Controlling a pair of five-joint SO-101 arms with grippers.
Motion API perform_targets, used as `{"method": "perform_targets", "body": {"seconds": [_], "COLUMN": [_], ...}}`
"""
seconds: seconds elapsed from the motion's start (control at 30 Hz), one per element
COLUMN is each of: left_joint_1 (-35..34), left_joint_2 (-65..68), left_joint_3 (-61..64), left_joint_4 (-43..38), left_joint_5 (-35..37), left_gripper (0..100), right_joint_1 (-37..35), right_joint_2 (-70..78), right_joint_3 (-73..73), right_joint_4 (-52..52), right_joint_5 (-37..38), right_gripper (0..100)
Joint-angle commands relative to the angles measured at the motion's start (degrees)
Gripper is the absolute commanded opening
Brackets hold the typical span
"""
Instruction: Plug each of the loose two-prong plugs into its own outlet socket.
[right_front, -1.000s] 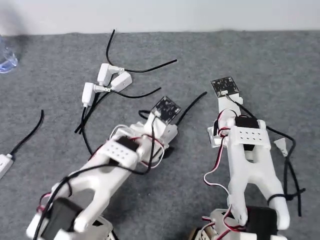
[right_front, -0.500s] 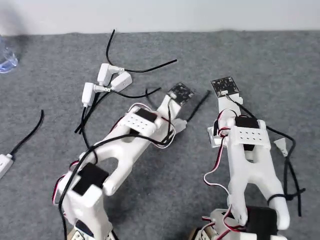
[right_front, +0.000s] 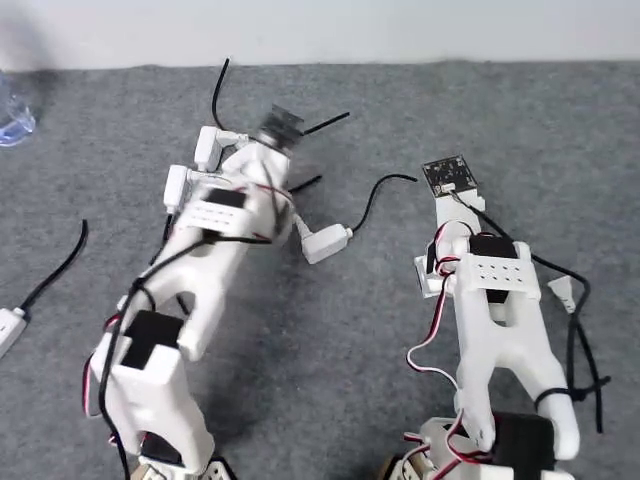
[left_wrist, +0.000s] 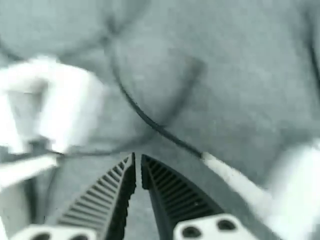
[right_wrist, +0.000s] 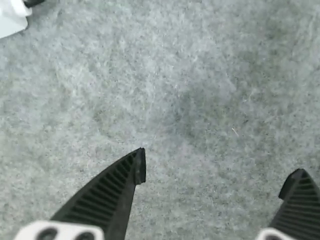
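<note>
A white outlet socket with a plug (right_front: 325, 242) in it lies mid-carpet, its black cord (right_front: 385, 190) curling off to the right. A cluster of white outlet sockets (right_front: 200, 150) with black cords sits at the back left. My left arm (right_front: 225, 215) stretches over that cluster. In the left wrist view my left gripper (left_wrist: 138, 161) is shut with nothing between its fingers, a blurred white socket body (left_wrist: 57, 107) and a black cord (left_wrist: 150, 120) just beyond it. My right gripper (right_wrist: 220, 165) stands open over bare carpet. Another white plug (right_front: 561, 290) lies by the right arm (right_front: 490, 290).
A further white outlet socket with a black cord (right_front: 62, 262) lies at the left edge. A clear bottle (right_front: 14, 118) stands at the back left corner. Grey carpet (right_front: 380, 330) covers the table; a white wall runs behind.
My left arm has swung from the middle of the carpet to the back left, over the socket cluster. The white socket it covered now lies exposed at the centre. The right arm has not moved.
</note>
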Motion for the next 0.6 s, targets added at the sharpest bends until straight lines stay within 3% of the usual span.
{"method": "perform_targets", "body": {"seconds": [0.0,0.07,0.23,0.3,0.43,0.57], "left_joint_1": [0.6,3.5,8.6,9.1,10.5,11.5], "left_joint_2": [-0.5,-1.2,-8.1,-12.0,-13.2,-3.7], "left_joint_3": [-2.4,-2.3,-8.3,-9.4,-6.9,-7.0], "left_joint_4": [-4.0,1.0,25.4,30.1,27.0,22.7], "left_joint_5": [0.9,0.9,0.8,0.7,0.3,0.3], "left_gripper": [2,2,1,2,2,1], "right_joint_1": [-0.6,-0.6,-1.1,-2.2,-2.2,-0.3], "right_joint_2": [-1.7,-1.7,-1.7,-1.7,-1.7,-1.7], "right_joint_3": [-0.5,-0.1,2.3,2.9,2.9,2.9], "right_joint_4": [-1.1,-1.3,-5.0,-5.5,-5.5,-5.6], "right_joint_5": [0.0,0.0,3.3,4.0,4.0,3.6], "right_gripper": [41.2,41.2,41.2,41.2,41.2,41.2]}}
